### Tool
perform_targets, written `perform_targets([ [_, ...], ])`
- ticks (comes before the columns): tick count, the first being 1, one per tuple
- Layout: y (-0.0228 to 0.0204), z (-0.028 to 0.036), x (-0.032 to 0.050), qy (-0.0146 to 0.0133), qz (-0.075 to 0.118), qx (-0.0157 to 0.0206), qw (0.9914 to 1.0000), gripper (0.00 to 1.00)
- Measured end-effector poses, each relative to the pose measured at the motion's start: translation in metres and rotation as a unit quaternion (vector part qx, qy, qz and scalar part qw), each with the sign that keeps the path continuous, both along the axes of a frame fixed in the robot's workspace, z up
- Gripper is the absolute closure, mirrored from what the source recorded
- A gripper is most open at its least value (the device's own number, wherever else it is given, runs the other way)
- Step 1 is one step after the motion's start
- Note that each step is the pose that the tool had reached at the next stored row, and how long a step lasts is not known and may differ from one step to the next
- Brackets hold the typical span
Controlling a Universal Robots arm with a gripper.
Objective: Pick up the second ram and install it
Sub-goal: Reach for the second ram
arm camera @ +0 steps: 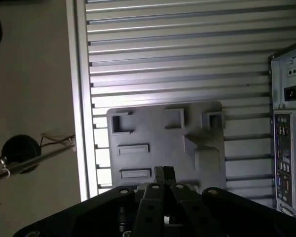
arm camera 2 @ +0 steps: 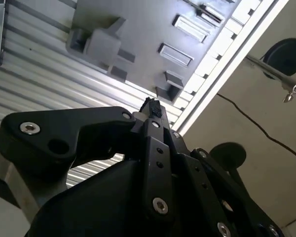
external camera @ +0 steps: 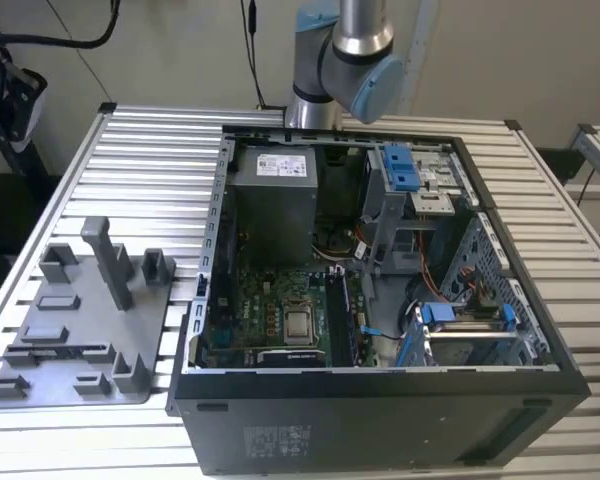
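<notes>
closed hand over the plate, ram below in its slot

my gripper [arm camera: 164,172] is closed, its matte black links drawn together with nothing seen between them. well below sits the gray holder plate [arm camera: 153,133], dull plastic with square posts. the thin dark strip in its long slot i take for the second ram [external camera: 68,351], its long axis along the slats of the ribbed metal table [external camera: 150,160]. beyond, the open computer case [external camera: 380,420].

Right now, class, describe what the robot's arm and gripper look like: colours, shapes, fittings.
In the exterior view, the arm is a round silver tube running into a grey joint with a blue-grey cap. In the first wrist view, the gripper is matte black, built from flat linked bars with rounded ends and dotted with small silver screw heads.
</notes>
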State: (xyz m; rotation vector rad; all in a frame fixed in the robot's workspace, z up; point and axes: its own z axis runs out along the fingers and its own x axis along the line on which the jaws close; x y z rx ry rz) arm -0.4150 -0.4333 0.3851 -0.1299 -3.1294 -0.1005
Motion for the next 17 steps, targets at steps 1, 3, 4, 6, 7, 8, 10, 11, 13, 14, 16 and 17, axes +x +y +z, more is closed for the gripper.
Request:
perform_targets([
  [1,-0.0046,-0.0005,0.0000,0.0000,0.000,0.0000,1.00000,0.89],
  [3,-0.0126,-0.0017,-0.0003,0.0000,0.000,0.0000,1.00000,0.89],
  [4,-0.0165,-0.0023,-0.0005,0.0000,0.000,0.0000,1.00000,0.89],
  [6,-0.0247,-0.0036,-0.0011,0.0000,0.000,0.0000,1.00000,0.89],
  [7,-0.0287,-0.0042,-0.0015,0.0000,0.000,0.0000,1.00000,0.89],
  [8,-0.0324,-0.0048,-0.0020,0.0000,0.000,0.0000,1.00000,0.89],
  [10,-0.0395,-0.0063,-0.0029,0.0000,0.000,0.0000,1.00000,0.89],
  [11,-0.0429,-0.0071,-0.0032,0.0000,0.000,0.0000,1.00000,0.89],
  [13,-0.0503,-0.0085,-0.0034,0.0000,0.000,0.0000,1.00000,0.89],
  [14,-0.0546,-0.0091,-0.0034,0.0000,0.000,0.0000,1.00000,0.89],
  [16,-0.0635,-0.0104,-0.0034,0.0000,0.000,0.0000,1.00000,0.89],
  [17,-0.0679,-0.0110,-0.0034,0.0000,0.000,0.0000,1.00000,0.89],
])
